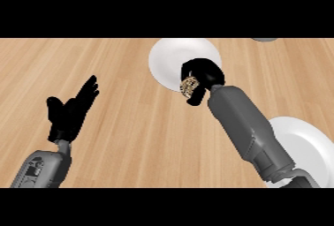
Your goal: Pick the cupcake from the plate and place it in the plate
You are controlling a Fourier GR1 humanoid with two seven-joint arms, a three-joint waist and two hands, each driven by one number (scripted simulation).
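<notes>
Cupcake [189,84] in right hand [203,74], over plate [171,55]

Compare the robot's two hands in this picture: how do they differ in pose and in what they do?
The left hand is open, fingers straight and pointing up, holding nothing; the right hand is curled round the cupcake. The left hand shows over bare wooden counter; the right hand is over the far plate. Both are black, on grey forearms.

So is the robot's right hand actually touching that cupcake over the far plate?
Touching. In the head view, the right hand has its fingers curled round the cupcake, which shows between them above the far plate.
</notes>
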